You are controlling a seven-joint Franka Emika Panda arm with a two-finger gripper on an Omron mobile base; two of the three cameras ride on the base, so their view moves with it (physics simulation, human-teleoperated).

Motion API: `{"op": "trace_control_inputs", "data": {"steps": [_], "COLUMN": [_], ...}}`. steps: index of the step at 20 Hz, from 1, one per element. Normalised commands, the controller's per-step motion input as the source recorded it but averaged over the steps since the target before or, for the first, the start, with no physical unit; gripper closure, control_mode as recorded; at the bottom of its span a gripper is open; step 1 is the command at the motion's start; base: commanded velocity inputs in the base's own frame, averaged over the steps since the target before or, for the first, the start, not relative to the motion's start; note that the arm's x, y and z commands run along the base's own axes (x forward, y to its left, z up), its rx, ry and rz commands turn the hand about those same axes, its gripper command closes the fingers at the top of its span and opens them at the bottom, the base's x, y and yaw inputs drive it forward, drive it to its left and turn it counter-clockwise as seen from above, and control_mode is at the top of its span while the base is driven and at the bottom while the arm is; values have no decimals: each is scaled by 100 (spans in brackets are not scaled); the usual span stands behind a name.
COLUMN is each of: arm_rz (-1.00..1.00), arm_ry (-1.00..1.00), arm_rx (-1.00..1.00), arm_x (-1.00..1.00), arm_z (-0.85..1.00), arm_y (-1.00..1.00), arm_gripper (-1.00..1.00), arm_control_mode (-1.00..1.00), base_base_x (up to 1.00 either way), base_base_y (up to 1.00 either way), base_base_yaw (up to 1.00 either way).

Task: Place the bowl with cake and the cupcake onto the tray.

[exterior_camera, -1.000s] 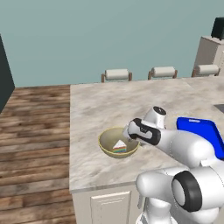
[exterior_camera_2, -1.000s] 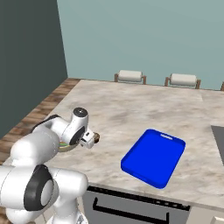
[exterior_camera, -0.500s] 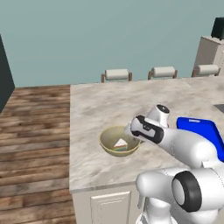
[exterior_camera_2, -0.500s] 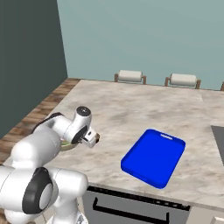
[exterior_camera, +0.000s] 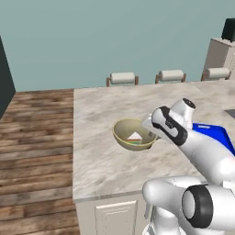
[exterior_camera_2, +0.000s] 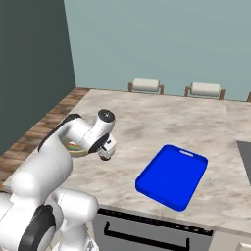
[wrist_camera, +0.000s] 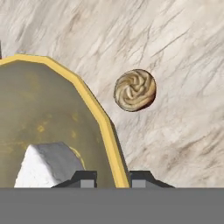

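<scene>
1. the hand point(wrist_camera: 109, 176) was seen low at the right rim of the bowl with cake point(exterior_camera: 133, 134), its two dark fingertips point(wrist_camera: 85, 178) set one either side of the yellow rim; whether the rim was pinched or merely straddled could not be told.
2. a slip was judged the main risk: a thin, sloped rim held at one edge could let the wide bowl tilt or drop when lifted, and the cake wedge could slide out.
3. a second risk was judged to be the cupcake point(wrist_camera: 135, 90), which stood on the table point(exterior_camera: 98, 160) just beside the bowl; it could be knocked and rolled if the bowl were dragged rather than raised.
4. the bowl held a single white wedge of cake point(wrist_camera: 46, 164) with coloured layers, lying against the inner wall.
5. the tray point(exterior_camera_2: 172, 175) lay well apart from the bowl on the marble table, blue and bare, with neither item yet on it.
</scene>
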Motion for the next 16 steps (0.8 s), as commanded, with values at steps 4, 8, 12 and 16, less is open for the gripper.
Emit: {"op": "trace_control_inputs", "data": {"steps": [4,8,12,16], "arm_rz": [-8,-9,-9,-8], "arm_ry": [0,0,-2,-6], "arm_rx": [3,0,-2,-4], "arm_x": [0,-6,-22,-31], "arm_z": [69,46,21,0], "arm_y": [-62,-83,-96,-100], "arm_gripper": [100,100,100,100], "arm_control_mode": [-100,-100,-100,-100], "base_base_x": [0,0,0,0], "base_base_y": [0,0,0,0], "base_base_yaw": [0,0,0,0]}}
